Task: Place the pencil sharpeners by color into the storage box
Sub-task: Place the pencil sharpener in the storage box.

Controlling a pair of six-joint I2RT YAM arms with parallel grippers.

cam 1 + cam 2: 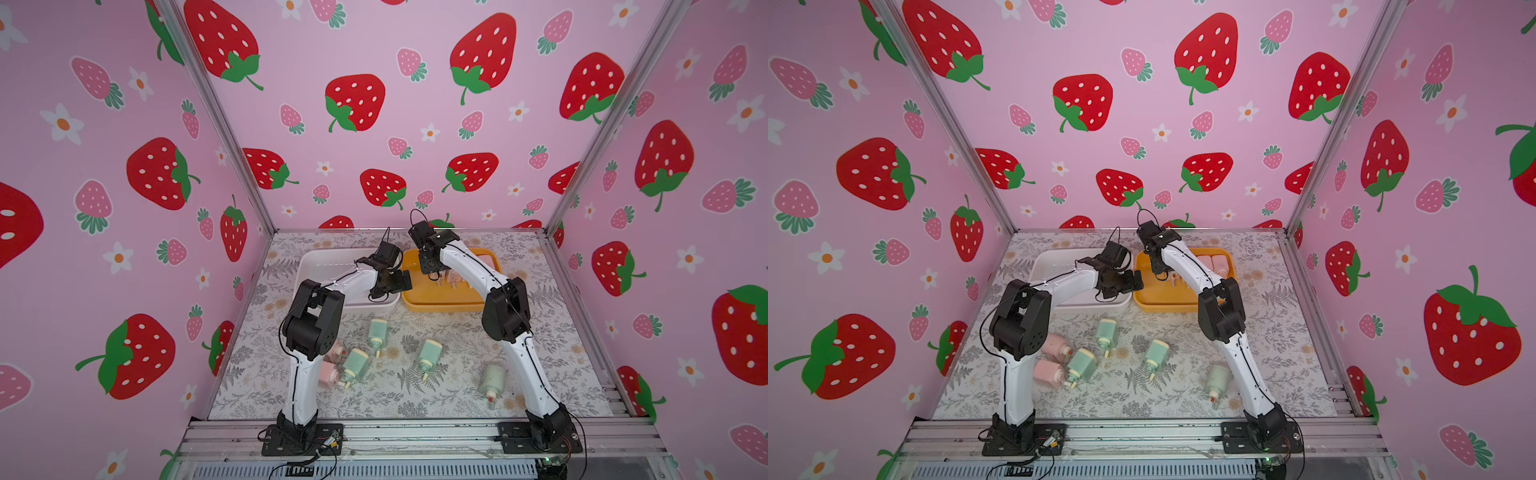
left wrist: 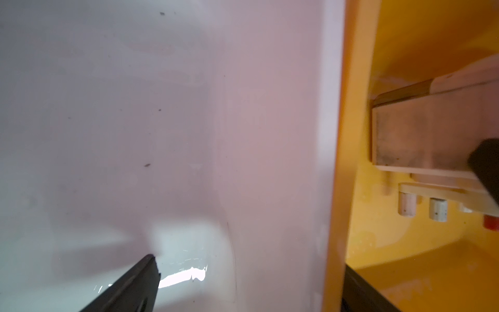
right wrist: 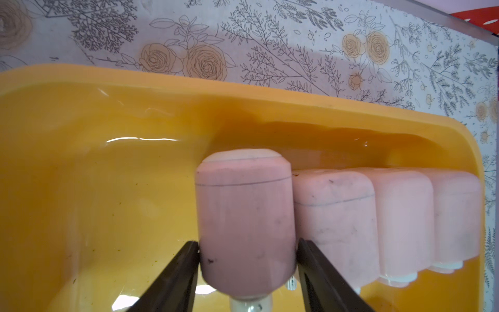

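Well, both arms are arched over the two boxes at the far side of the worktop [image 1: 457,399]. The right arm rises from its near-right base, folds at the elbow and leans far and leftward. Its wrist is high over the yellow box [image 3: 162,78], with the right gripper [image 3: 247,243] pointing down into it. Its fingers [image 3: 181,275] sit at the two sides of a pink sharpener [image 3: 243,210], still part open and not yet clamped on it. That one is at the left end of a row with three more pink sharpeners [image 3: 334,216] (all packed side by side near the box's far wall).

The left arm climbs from the near-left base, bends sharply and stretches its forearm far and rightward across the white box [image 1: 324,259]. The left gripper [image 2: 249,266] has its fingers spread wide and holds nothing, one over the white floor and one past the yellow rim. Four green sharpeners [image 1: 377,332] and two pink ones [image 1: 1054,345] lie loose on the near worktop, the pink pair close by the left arm.
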